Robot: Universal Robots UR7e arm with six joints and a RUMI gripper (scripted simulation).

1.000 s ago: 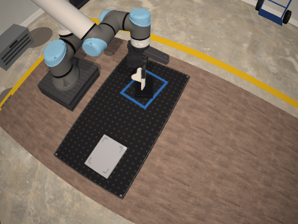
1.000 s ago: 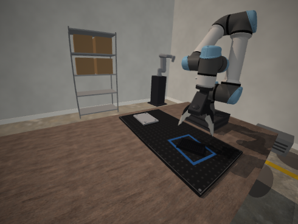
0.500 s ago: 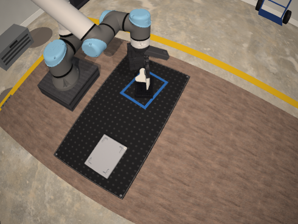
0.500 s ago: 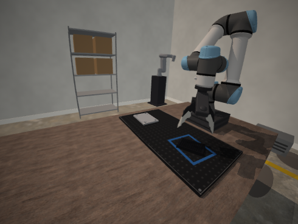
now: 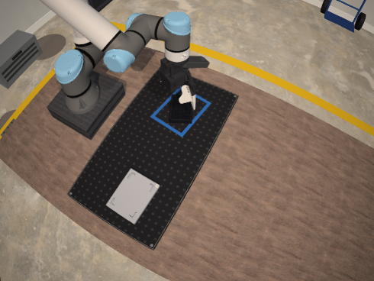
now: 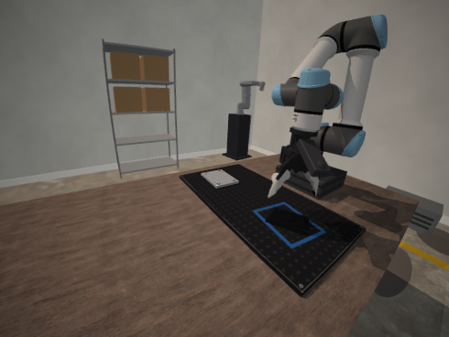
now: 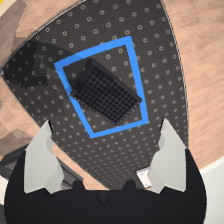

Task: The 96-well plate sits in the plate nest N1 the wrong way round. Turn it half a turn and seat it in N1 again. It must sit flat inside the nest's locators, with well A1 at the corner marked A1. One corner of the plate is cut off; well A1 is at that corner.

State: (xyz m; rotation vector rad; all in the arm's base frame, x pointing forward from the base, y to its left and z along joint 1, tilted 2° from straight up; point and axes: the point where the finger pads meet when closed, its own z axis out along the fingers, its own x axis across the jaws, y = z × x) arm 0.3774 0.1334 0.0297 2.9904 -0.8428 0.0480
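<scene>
Taking the blue frame [image 7: 135, 75] as our landmark and reading the wrist view from left to right, we see the left finger [image 7: 41, 162] below the frame's lower left corner, the 96-well plate [image 7: 105, 97] inside the frame but skewed to its sides, and the right finger [image 7: 170, 157] below the frame's lower right corner. Our gripper [image 5: 188, 96] is spread to its full width with nothing between the fingers, and in the exterior view it hangs well above the frame, apart from the plate.

The first risk we see is the skew. The plate's edges do not run parallel to the frame, so if we line up on the frame and not on the plate, the fingers may meet its corners and push it sideways or tip it.

The second risk is the turn itself. We cannot make out the cut-off corner in any view, nor an A1 mark, so a half turn judged by eye could leave A1 at the wrong corner.

The third is seating: a plate set down slightly rotated may ride up on a locator and not sit flat.
</scene>
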